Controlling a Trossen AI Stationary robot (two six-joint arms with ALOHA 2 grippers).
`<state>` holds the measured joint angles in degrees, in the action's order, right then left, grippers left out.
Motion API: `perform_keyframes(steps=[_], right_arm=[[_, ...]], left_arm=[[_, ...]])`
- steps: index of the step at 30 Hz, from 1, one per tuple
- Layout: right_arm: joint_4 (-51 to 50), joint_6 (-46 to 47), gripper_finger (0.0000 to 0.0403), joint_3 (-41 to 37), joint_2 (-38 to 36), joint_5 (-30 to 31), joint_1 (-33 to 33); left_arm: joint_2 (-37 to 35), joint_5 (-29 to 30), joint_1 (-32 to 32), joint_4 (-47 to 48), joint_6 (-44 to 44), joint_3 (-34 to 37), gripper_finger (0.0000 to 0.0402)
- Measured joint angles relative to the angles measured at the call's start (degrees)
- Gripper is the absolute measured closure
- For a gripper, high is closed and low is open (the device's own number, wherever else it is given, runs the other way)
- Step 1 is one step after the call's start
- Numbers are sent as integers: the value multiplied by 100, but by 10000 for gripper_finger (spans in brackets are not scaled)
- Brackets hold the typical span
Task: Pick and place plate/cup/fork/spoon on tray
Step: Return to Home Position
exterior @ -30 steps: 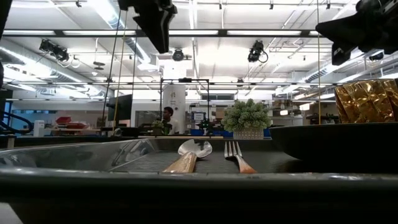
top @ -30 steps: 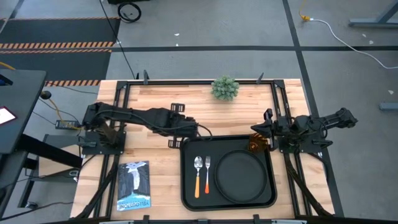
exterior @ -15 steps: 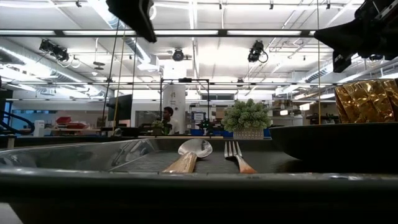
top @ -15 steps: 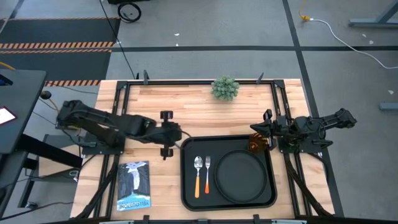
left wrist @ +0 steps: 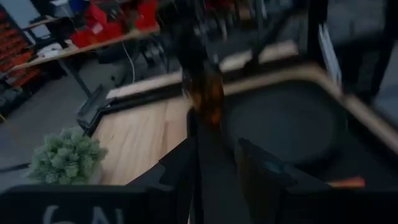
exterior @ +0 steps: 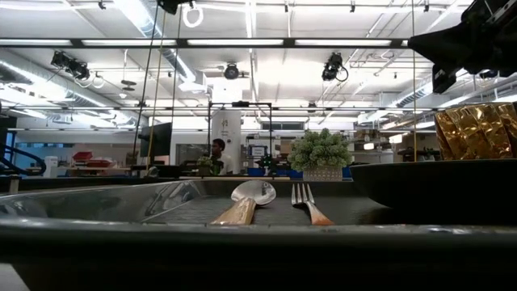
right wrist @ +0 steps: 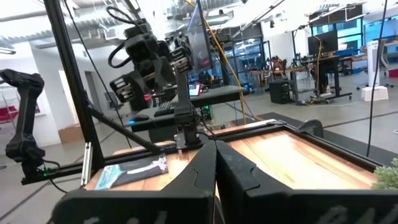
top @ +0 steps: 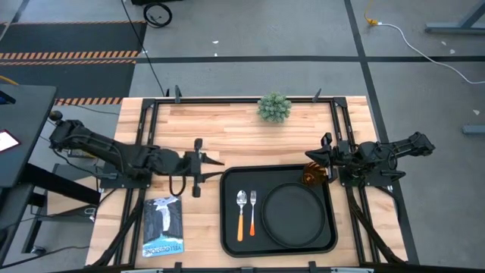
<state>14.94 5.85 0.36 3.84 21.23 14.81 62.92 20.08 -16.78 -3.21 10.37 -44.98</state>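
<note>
The black tray (top: 227, 227) lies on the table at near centre. On it lie the round dark plate (top: 295, 214), the spoon (top: 241, 208) and the fork (top: 252, 206), side by side left of the plate. The amber cup (top: 313, 177) stands in the tray's far right corner. My left gripper (top: 218, 161) is open and empty, left of the tray and above the wood. My right gripper (top: 312, 157) is shut and empty, just beyond the cup and above it (exterior: 452, 48).
A green spiky plant ball (top: 273, 107) stands at the table's far edge. A blue-and-white booklet (top: 163, 226) lies near the left front. Black frame rails (top: 337, 121) run along the table's sides. A person (exterior: 216, 147) shows far off in the room.
My left gripper has shifted a little toward the near side by the tray's far left corner and gone up, almost out of the low view's top. The things on the tray have stayed where they were.
</note>
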Motion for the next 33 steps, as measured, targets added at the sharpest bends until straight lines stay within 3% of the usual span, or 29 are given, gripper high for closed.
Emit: perform_keyframes(steps=[4,13,16,21,24,28,33], right_arm=[[0,0,388,0,0,-5,0],[-1,0,390,0,0,-8,0],[-2,0,390,0,0,-9,0],[-2,0,390,0,0,-16,0],[0,0,390,0,0,-24,0],[-11,0,390,0,0,-28,0],[-2,0,390,0,2,-30,0]], left_arm=[[-75,-2,2,-371,-500,193,279],[-79,44,-46,-503,-3060,193,278],[-87,85,1,-655,-3068,162,278],[-264,49,-15,-665,-2315,156,278],[-528,-443,79,-672,-1757,322,278],[-885,-1237,443,-1267,-1856,1094,278],[-1647,-2679,1042,-3517,-1896,2616,278]])
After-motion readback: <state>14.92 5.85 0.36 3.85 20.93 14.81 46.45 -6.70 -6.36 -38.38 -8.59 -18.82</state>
